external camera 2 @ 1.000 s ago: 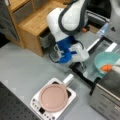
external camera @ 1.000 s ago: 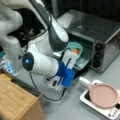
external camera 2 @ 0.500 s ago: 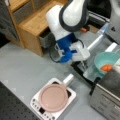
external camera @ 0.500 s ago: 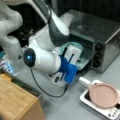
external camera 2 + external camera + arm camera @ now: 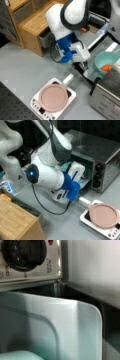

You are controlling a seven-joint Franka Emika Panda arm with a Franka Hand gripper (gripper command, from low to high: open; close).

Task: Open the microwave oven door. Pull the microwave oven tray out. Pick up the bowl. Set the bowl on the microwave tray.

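- The microwave oven door (image 5: 86, 76) is folded down and open in a front view, and the microwave oven tray (image 5: 75, 327) is pulled forward. In the wrist view its pale rounded corner lies below a black knob (image 5: 23, 251).
- The bowl (image 5: 105, 57) sits at the oven's mouth on a front view's right, with something small and orange (image 5: 107, 67) inside it. A sliver of its teal rim shows at the bottom left of the wrist view, over the tray (whether it rests flat there, you can't confirm).
- The gripper (image 5: 81, 66) is low over the open door, just beside the bowl's left rim. Its fingers are not pinching the rim, but I cannot tell whether they are spread, and they do not appear in the wrist view.
- I judge that you are past the placing step. Leave the bowl on the tray so the orange piece stays put. Keep the wrist clear of the door's dark frame.
- The pink disc on its white appliance (image 5: 53, 97) lies near the door's front edge, so mind the cable there.
- Against the frames half a second and a second back, the bowl has not visibly shifted. The arm has moved slightly up and to the right in a front view, with the blue-lit joint (image 5: 32, 173) sitting slightly higher.
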